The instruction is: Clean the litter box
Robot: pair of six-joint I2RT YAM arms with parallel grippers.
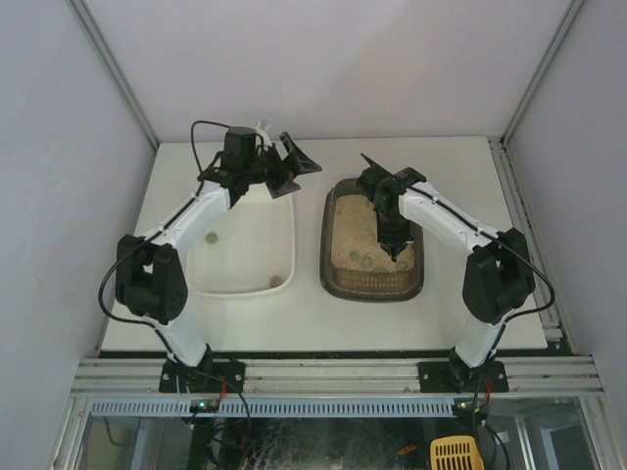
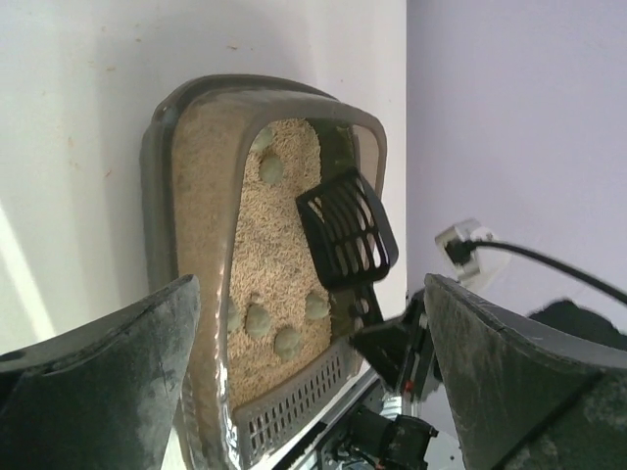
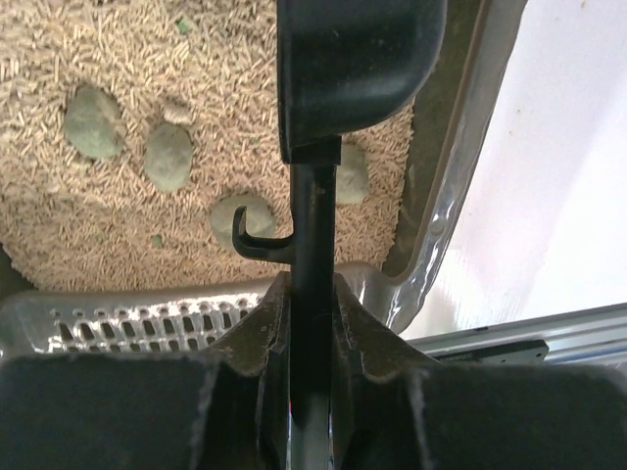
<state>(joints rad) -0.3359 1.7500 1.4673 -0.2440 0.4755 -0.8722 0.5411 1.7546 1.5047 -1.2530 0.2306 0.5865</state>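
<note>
Two grippers are mine, and they stand differently. From above, my left gripper (image 1: 291,172) hangs over the far end of the white tray (image 1: 290,250), jaws wide apart with nothing between them. My right gripper (image 1: 395,251) points down over the litter box (image 1: 327,262), which sits on the table (image 1: 451,323) just right of that tray.

My right wrist view shows those jaws clamped on the handle of the black scoop (image 3: 315,215). Only my left wrist view shows the scoop's slotted head, tilted over the beige litter among grey-green clumps (image 2: 257,318). The overhead view alone shows two small lumps (image 1: 211,237) lying in the white tray.

The table is white, the walls (image 1: 343,59) around it are pale, and an aluminium rail (image 1: 343,377) runs along the near edge.
</note>
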